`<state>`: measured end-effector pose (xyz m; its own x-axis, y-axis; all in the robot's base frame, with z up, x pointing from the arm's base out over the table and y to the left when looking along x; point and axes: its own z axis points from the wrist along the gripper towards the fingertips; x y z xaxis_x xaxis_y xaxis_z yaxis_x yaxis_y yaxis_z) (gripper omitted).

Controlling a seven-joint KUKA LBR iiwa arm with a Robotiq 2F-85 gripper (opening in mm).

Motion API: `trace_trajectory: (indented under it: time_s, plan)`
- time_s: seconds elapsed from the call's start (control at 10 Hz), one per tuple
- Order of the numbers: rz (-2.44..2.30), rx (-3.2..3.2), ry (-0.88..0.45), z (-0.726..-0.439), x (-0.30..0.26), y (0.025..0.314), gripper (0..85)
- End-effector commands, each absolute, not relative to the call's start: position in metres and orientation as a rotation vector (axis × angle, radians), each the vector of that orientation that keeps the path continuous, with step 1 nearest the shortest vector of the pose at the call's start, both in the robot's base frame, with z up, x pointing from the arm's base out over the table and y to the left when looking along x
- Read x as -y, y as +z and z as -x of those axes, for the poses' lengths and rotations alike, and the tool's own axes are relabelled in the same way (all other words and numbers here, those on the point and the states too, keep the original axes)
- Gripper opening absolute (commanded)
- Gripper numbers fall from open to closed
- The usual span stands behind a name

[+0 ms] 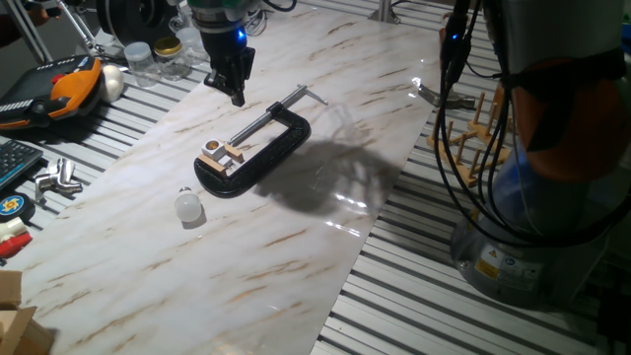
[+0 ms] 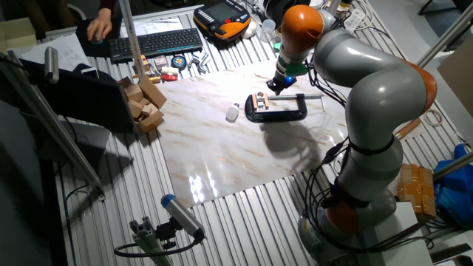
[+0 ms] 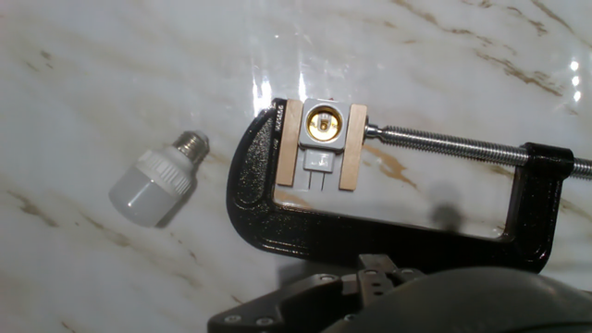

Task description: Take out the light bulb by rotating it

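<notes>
The light bulb (image 1: 188,204) (image 2: 232,113) (image 3: 153,180) lies on its side on the marble board, out of the socket, its metal screw base pointing toward the clamp. The white socket block (image 1: 219,155) (image 3: 323,125) shows an empty brass socket and is held in the black C-clamp (image 1: 261,148) (image 2: 277,109) (image 3: 398,231). My gripper (image 1: 237,96) (image 2: 278,85) (image 3: 377,270) hangs above the board behind the clamp. Its fingers are together with nothing between them, well away from the bulb.
An orange and black pendant (image 1: 59,89) and clear jars (image 1: 158,54) stand past the board's far left edge. A wooden rack (image 1: 483,128) sits on the right. Wooden blocks (image 2: 144,103) and a keyboard (image 2: 155,42) lie beyond the board.
</notes>
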<state>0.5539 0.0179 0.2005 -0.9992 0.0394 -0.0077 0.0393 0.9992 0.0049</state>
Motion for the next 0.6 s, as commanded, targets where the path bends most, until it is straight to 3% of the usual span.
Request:
trace_trajectory:
  time_s: [0.0,0.5]
  plan:
    - [-0.062,-3.131,0.008,-0.5539,-0.0178,0.2006,0.0]
    - [-0.054,-3.135,0.003,-0.5536,-0.0179,0.1999,0.0]
